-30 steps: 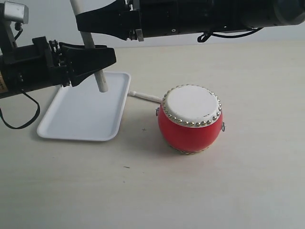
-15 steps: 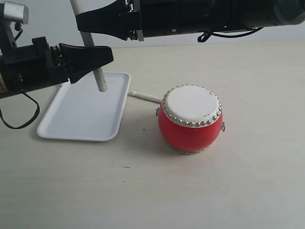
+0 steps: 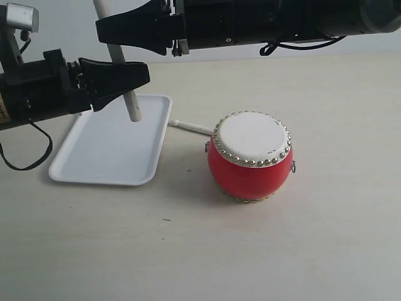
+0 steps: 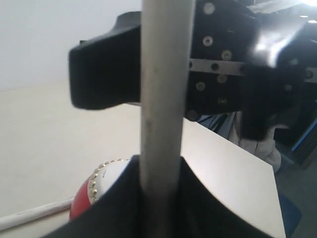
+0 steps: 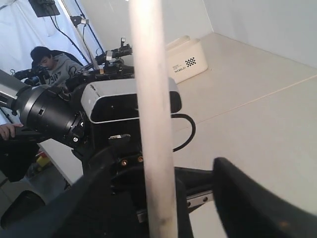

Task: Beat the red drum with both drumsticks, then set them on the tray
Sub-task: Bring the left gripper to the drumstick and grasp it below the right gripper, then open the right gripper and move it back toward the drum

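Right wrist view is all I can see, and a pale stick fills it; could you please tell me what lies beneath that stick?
Observer: The upright drumstick has its tip over the far end of the tray.
Operator: Thank you. Where is the other stick?
Observer: The second drumstick lies on the table, off the tray, with one end hidden behind the red drum.
Operator: And is the upright one gripped from the other arm?
Observer: It looks so. In the left wrist view, the jaws of the left gripper sit against both sides of it.
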Robot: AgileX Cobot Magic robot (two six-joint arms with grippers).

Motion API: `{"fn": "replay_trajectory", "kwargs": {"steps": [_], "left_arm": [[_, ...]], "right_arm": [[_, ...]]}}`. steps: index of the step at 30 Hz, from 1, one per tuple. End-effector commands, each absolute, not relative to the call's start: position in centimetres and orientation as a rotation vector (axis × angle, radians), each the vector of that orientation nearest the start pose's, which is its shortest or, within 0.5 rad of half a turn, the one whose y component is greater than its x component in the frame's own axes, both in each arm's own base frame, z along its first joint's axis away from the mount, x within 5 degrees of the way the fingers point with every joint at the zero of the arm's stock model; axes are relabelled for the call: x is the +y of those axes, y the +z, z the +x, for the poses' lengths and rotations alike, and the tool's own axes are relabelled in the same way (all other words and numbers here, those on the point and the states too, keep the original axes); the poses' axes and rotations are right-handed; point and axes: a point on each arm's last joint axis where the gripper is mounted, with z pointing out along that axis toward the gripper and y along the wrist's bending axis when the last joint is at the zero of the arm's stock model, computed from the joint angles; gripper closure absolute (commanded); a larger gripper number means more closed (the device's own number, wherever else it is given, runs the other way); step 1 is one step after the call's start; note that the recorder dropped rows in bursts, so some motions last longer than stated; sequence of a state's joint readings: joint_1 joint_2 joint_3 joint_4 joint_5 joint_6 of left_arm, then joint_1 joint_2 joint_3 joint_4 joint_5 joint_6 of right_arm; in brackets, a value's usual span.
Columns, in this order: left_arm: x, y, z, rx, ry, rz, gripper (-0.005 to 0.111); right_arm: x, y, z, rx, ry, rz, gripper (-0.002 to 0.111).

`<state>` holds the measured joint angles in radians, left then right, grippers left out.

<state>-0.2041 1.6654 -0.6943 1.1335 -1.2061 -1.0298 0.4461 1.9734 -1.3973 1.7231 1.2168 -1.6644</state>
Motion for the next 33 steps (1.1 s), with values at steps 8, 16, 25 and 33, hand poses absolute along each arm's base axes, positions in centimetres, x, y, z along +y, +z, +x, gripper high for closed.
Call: {"fn": "replay_trajectory", "kwargs": {"steps": [8, 16, 25, 33], "left_arm": [[-8.5, 25.5, 29.2, 1.805, -0.965, 0.569, 0.107], [-6.3, 29.0, 30.4, 1.997, -0.67, 0.505, 0.107], [-5.7, 28.9, 30.9, 2.003, -0.574, 0.455, 0.107], [-5.6, 28.9, 31.0, 2.004, -0.566, 0.45, 0.107]], "right_arm": [[21.9, 28.2, 35.8, 1.611, 1.275, -0.984, 0.032], [21.1, 30.5, 39.2, 1.996, 0.642, -0.979, 0.035], [21.0, 30.5, 42.2, 2.164, 0.114, -1.093, 0.04], [22.6, 24.9, 44.2, 2.393, 0.124, -1.263, 0.041]]}}
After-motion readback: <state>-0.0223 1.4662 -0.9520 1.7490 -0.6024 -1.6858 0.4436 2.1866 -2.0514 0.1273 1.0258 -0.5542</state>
